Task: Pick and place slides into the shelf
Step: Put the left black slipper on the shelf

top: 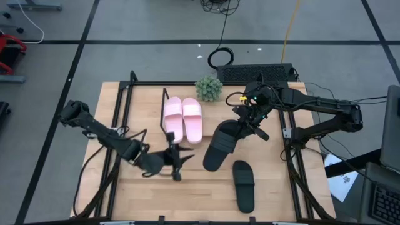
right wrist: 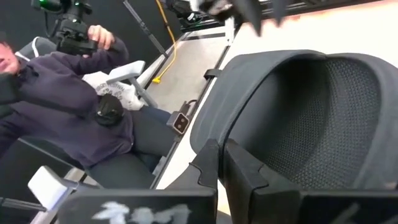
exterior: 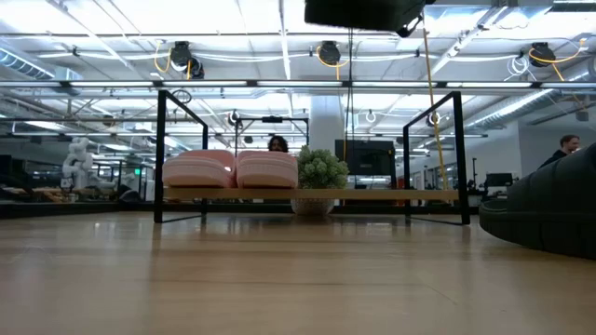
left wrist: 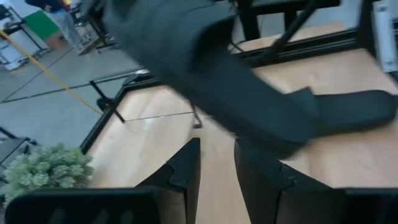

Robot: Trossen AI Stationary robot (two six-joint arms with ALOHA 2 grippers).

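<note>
High view, right pincer clamping black slide beside pink pair, left pincer parted, empty.

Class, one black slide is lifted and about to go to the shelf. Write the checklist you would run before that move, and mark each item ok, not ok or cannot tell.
1. Right gripper shut on the black slide at its strap: ok.
2. Held slide off the table: cannot tell; the high view shows it tilted, but no gap below it.
3. Room on the shelf beside the pink slides: ok, the board's right part is bare.
4. Potted plant out of the path: cannot tell; it stands by the shelf's middle.
5. Left gripper out of the way: ok, it waits open, left of the held slide.
6. Second black slide reachable: ok, it lies flat on the table.
</note>
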